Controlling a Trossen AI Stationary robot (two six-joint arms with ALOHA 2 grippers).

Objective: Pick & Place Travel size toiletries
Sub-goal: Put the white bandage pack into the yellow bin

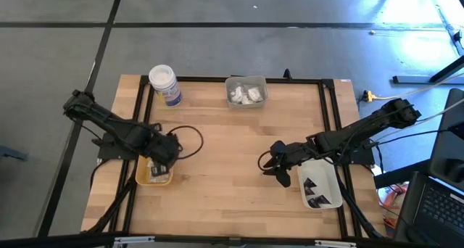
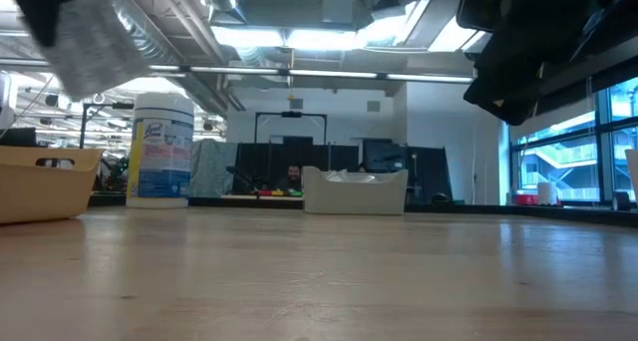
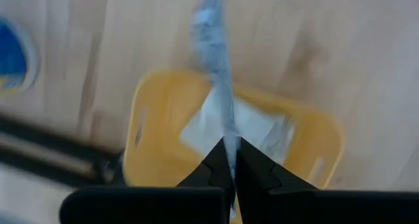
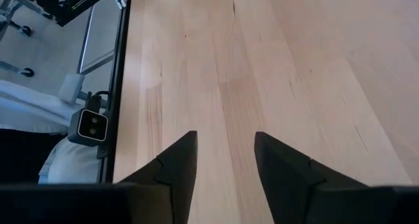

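Observation:
My left gripper (image 3: 228,144) is shut on a clear crinkly packet (image 3: 213,50), one of the travel size toiletries. It holds the packet above the yellow tray (image 3: 154,96) at the table's left. A flat white square sachet (image 3: 204,124) lies in that tray. In the low view the packet (image 2: 95,42) hangs high above the tray (image 2: 40,181). My right gripper (image 4: 226,137) stands open over bare wood, left of the white tray (image 1: 328,197), with nothing between its fingers. Small dark wedges (image 1: 313,190) lie in that tray. My left gripper pinches the clear packet at one edge (image 3: 228,133) between its two fingers. The fingers point down from above. The packet is seen edge-on beyond the fingertips, and it hangs below them, lifted clear of the yellow tray.
A big white jar with a blue label (image 1: 164,83) stands at the far left. A clear tray (image 1: 246,91) with white packets sits at the far middle. Bare wood lies between the two arms. A black frame runs around the table top.

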